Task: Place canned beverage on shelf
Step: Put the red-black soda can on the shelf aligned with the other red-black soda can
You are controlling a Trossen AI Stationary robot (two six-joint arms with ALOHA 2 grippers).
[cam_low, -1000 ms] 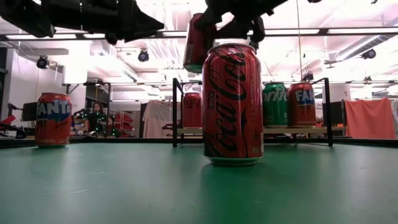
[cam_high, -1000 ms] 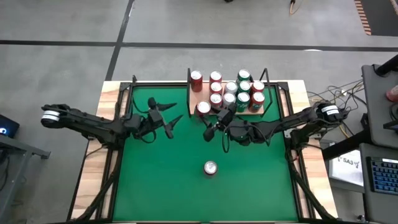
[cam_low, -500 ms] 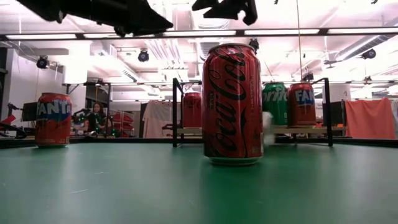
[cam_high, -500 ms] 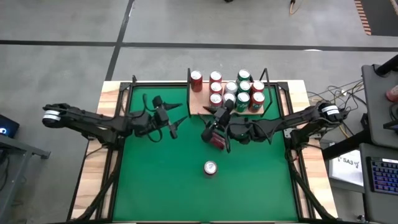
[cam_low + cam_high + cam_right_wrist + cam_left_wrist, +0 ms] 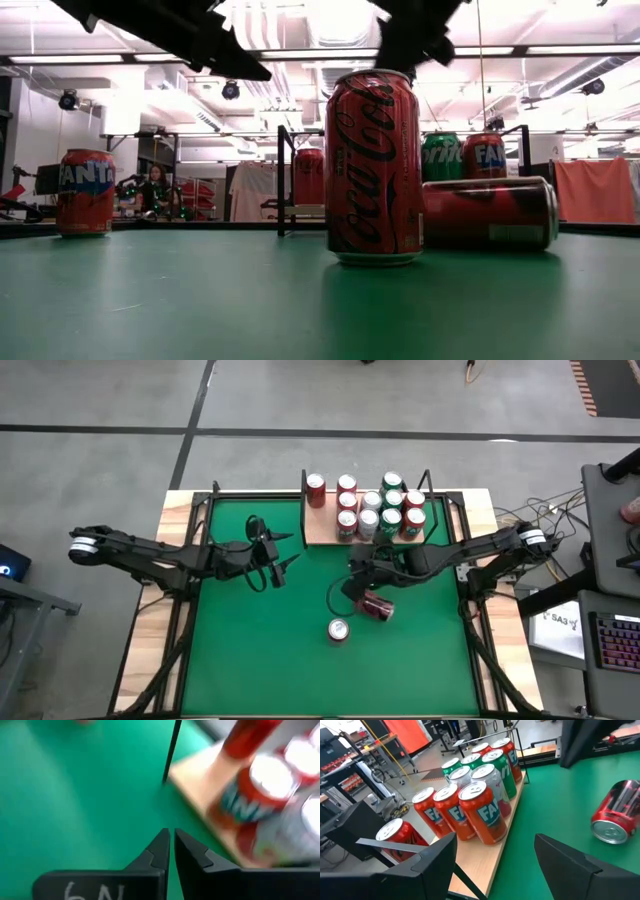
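— Three loose cans [image 5: 338, 630] sit on our green table [image 5: 240, 660], two upright, one fallen can [image 5: 376, 606] on its side, well apart from the shelf [image 5: 325, 532].
— Which arm do we judge nearer?
— Our right gripper [image 5: 352, 588], clenched and empty, hangs just beside the fallen can, whose long axis lies flat, slanting across the table.
— And our left gripper [image 5: 280, 555]?
— Fingers spread, empty, farther off near the shelf's corner.
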